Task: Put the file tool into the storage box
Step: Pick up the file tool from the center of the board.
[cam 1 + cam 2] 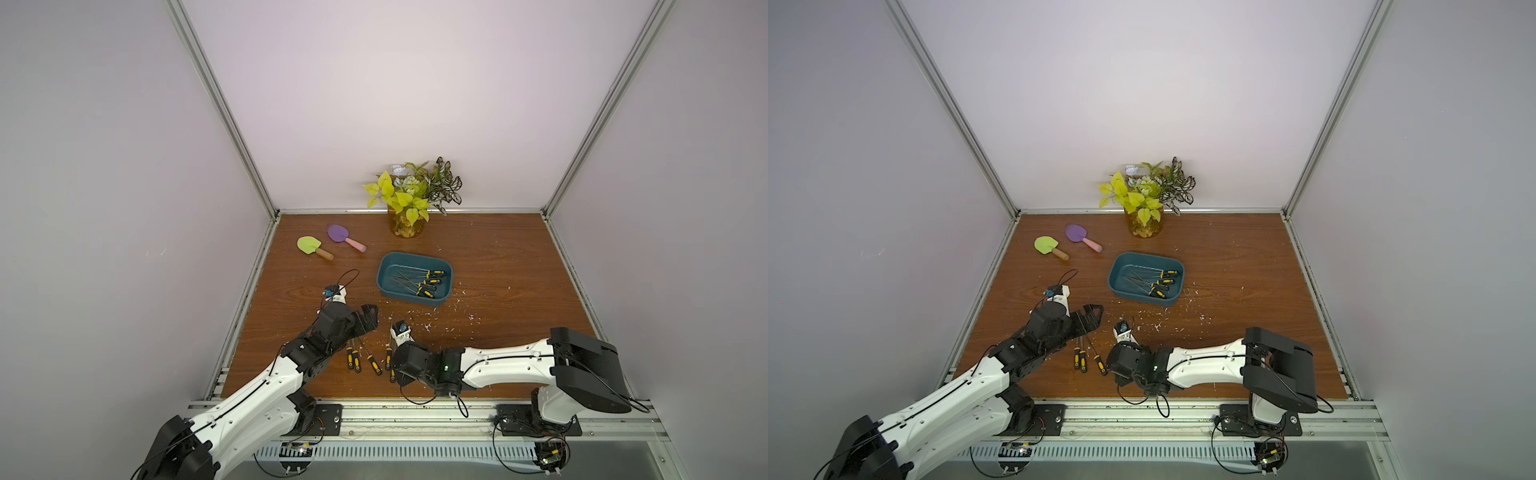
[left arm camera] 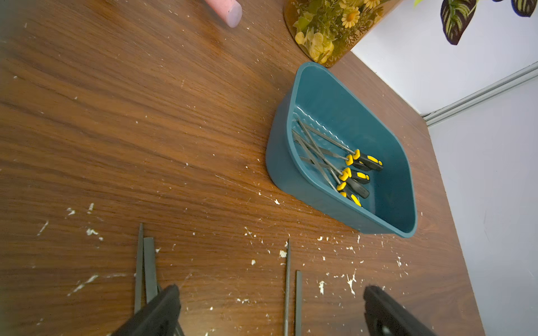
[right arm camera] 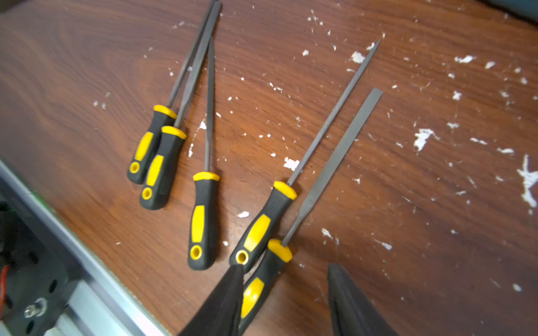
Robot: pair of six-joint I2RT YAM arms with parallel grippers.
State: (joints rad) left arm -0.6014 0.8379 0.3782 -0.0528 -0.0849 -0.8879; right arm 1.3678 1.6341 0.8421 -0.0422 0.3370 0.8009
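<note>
In both top views the storage box (image 1: pixel 395 269) sits mid-frame on the table (image 1: pixel 519 270), some files (image 1: pixel 428 283) in it. Loose files (image 1: pixel 356 360) lie lower left of it. The plant jar (image 1: pixel 405 227) stands above it, two shovels (image 1: pixel 308 244) upper left.

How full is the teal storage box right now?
Partly full: several black-and-yellow-handled files lie on the floor of the storage box, with bare floor left beside them.
</note>
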